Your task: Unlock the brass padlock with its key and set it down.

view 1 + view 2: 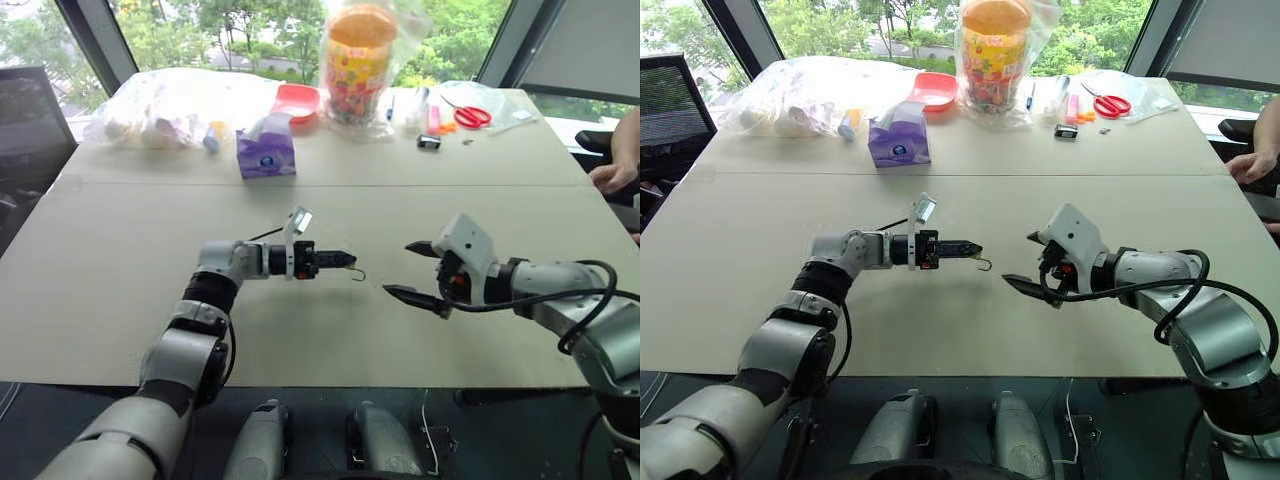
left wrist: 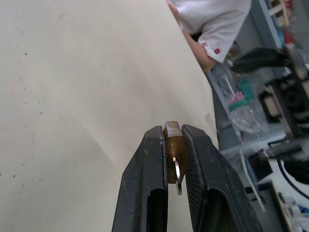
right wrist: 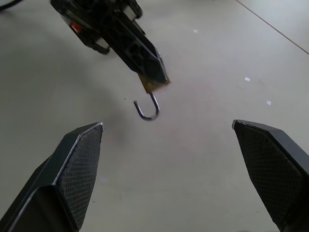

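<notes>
A: Two hands up. Left hand (image 1: 345, 259) pinches the brass padlock (image 3: 155, 85) above the surface (image 1: 300, 330), shackle hanging open.
B: Right hand (image 1: 420, 270) spread wide, empty. Padlock's small, rigid, slick; keep hold on the body.

Bright daylight from windows (image 1: 250, 30), soft shadows.
</notes>
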